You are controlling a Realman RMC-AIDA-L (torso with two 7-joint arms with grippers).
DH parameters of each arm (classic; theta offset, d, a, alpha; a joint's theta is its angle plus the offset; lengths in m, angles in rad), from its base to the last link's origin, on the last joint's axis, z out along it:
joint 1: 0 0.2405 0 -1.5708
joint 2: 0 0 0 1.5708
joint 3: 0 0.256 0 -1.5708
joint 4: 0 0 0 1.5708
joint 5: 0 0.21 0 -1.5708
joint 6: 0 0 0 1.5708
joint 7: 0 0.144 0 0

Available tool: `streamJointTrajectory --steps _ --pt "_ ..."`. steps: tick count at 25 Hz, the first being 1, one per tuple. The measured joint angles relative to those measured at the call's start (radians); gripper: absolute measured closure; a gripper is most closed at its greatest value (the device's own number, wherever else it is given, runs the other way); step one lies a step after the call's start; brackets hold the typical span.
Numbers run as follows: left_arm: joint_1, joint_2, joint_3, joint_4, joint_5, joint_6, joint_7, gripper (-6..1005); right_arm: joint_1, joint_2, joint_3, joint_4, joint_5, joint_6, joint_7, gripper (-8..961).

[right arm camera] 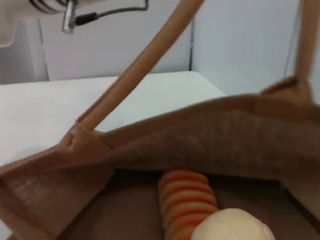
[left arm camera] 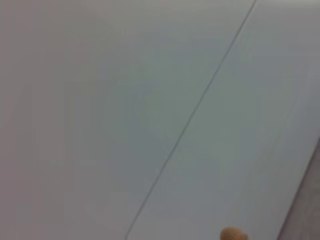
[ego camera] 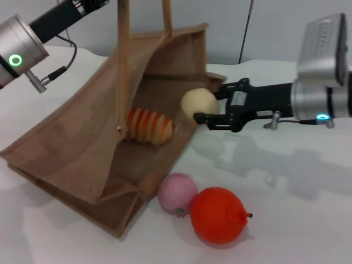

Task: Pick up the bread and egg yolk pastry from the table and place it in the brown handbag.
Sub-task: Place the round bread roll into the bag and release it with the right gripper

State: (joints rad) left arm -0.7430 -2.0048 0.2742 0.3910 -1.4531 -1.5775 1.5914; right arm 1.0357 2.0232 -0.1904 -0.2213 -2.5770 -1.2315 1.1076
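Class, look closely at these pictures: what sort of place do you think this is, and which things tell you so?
Probably a robot test bench: a plain white table against a bare wall, with toy-like food, an orange fruit and a pink ball, beside a brown handbag.

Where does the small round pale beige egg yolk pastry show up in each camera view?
Head view: egg yolk pastry centre, at the brown handbag's mouth, in the right gripper.
Left wrist view: not in it.
Right wrist view: bottom edge.
Shared landmark: striped orange bread inside the bag.
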Motion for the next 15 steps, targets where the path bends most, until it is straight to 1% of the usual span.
streamJointTrajectory --steps 4,7,15 --pt "-0.012 -0.001 0.015 -0.001 0.013 -0.013 -0.009 882 0.043 0.001 -0.026 0.068 0.001 0.092 -0.012 394" --pt "-0.023 -0.009 0.045 -0.001 0.016 -0.017 -0.009 882 0.063 0.002 -0.026 0.11 0.004 0.151 -0.046 396" --pt "-0.045 -0.013 0.061 -0.003 0.016 -0.058 -0.026 882 0.142 0.006 -0.019 0.199 0.007 0.297 -0.094 402"
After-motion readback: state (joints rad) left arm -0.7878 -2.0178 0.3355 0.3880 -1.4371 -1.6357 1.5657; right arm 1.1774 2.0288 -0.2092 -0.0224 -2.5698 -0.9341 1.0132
